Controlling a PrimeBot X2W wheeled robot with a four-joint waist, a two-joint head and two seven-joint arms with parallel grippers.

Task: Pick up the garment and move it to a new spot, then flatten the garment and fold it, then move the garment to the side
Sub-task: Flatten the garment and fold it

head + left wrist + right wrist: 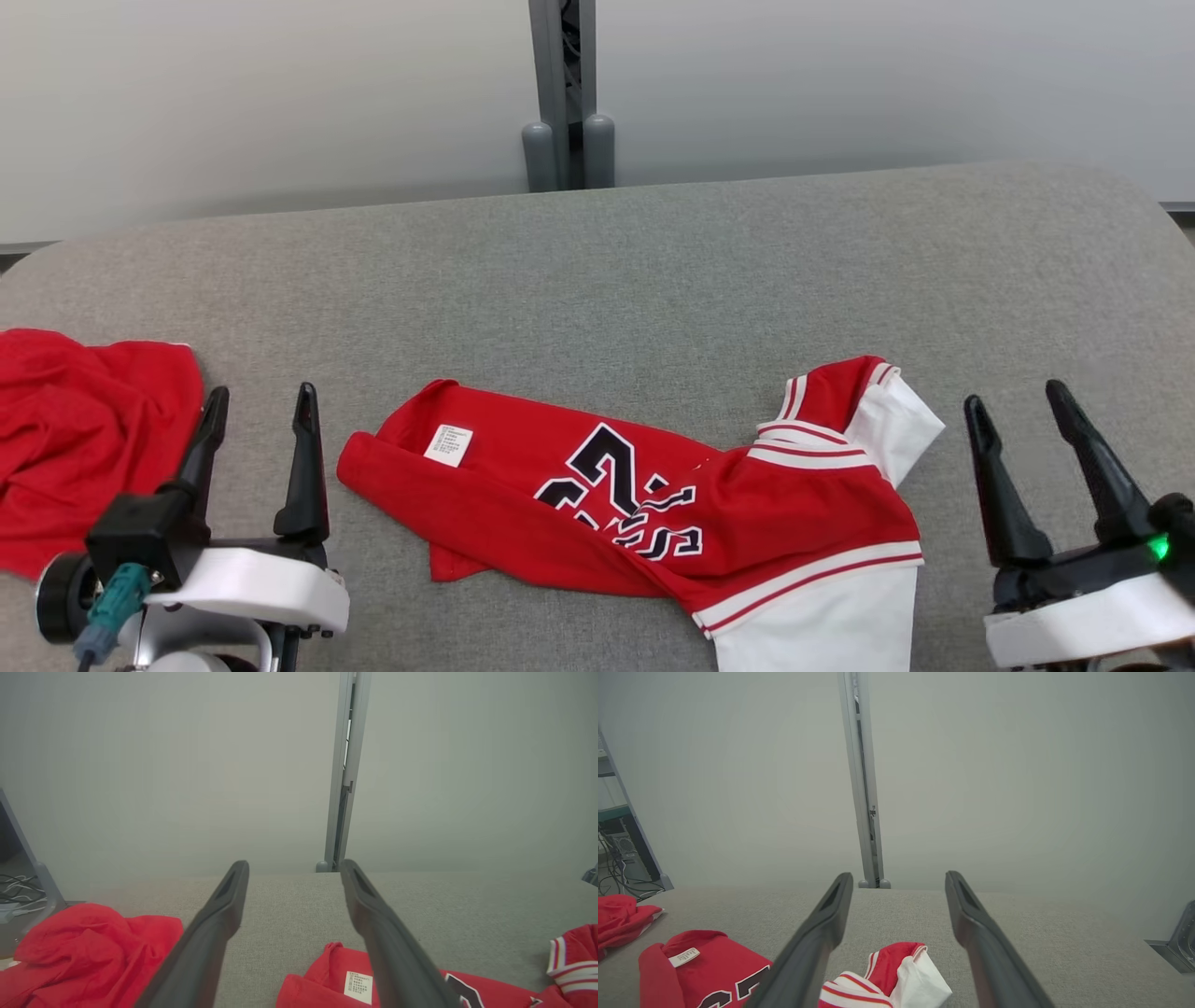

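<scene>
Head view: the jersey (653,504) lies rumpled at the table's (653,261) six o'clock, flanked by the left gripper (262,392) at eight and the right gripper (1014,394) at four, both empty with jaws spread wide, seemingly poised to flatten it.

Left gripper (261,392) sits at the lower left of the head view. Its two long dark tapered fingers point up and are spread wide, on a chunky white plastic wrist housing (252,583) with a teal cable plug (112,607) hanging off the outer side. Right gripper (1014,394) pretty much mirrors it at the lower right, fingers just as wide apart and leaning a bit left, with a small green light (1159,547) glowing on its wrist. In both wrist views the fingers splay out in a V.
</scene>
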